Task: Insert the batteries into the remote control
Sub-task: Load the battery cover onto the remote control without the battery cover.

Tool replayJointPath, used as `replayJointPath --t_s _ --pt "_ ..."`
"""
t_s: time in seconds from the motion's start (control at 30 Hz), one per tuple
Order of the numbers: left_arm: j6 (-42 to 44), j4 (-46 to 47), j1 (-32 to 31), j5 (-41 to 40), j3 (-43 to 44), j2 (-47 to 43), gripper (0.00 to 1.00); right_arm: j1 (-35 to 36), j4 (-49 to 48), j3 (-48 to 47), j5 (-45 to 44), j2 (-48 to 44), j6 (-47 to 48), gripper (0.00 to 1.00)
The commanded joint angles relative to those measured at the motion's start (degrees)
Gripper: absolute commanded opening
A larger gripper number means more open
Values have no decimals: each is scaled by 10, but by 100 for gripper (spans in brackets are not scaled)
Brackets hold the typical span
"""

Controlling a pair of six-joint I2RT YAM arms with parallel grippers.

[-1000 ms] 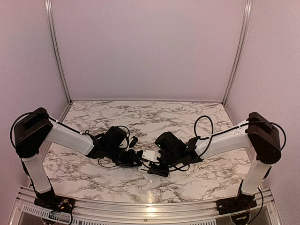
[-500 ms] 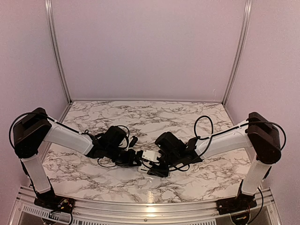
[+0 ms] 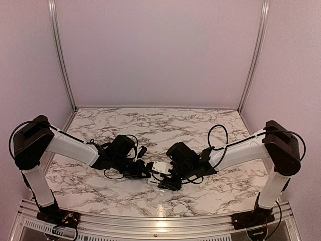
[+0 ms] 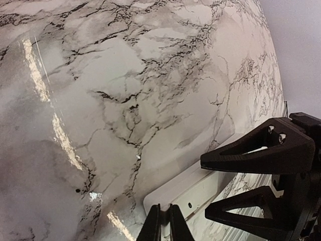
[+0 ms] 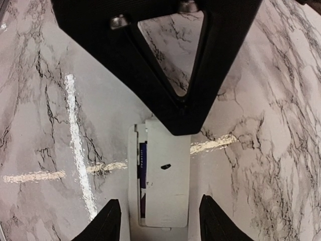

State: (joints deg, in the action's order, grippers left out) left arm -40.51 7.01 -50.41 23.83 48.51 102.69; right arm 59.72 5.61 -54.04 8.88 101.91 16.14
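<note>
The remote control (image 4: 193,187) lies flat on the bench (image 4: 125,75), near the front middle, between the two claws. We see a slim white plastic slab, smooth and matte, with straight edges and softly rounded corners, back side up.

From the right wrist, its back cover (image 5: 168,165) is a plain rectangular panel with one small dark mark. It sits offset to one side, leaving a narrow slot open along its left edge. In that slot lies a battery (image 5: 142,168), dark with a strip of fine print.

The right claw (image 5: 160,221) has its black fingers apart, one on each side of the remote's near end, neither quite touching it. The left claw (image 4: 163,223) has its fingers together, tips down at the remote's corner; we cannot tell whether they pinch anything.

Both claws are black, finely ridged plastic with open triangular frames. The bench is glossy, white marble-patterned with grey and black veins, and carries bright streaks of reflected light.
</note>
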Motion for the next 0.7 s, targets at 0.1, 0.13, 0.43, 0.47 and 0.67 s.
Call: replayJointPath --t_s 0.1,0.13,0.43,0.47,0.67 --pt "-1 -33 -13 30 -22 -10 0 4 0 5 5 5 2 49" --pt "0 -33 -13 30 -22 -11 0 4 -1 5 6 5 2 48" --pt "6 -34 -12 35 -23 -17 0 4 1 6 10 12 5 42" --pt "6 -33 -12 37 -22 -18 0 4 1 7 10 11 5 42" --pt "-2 -19 -10 56 -26 -28 0 4 1 7 10 11 6 41"
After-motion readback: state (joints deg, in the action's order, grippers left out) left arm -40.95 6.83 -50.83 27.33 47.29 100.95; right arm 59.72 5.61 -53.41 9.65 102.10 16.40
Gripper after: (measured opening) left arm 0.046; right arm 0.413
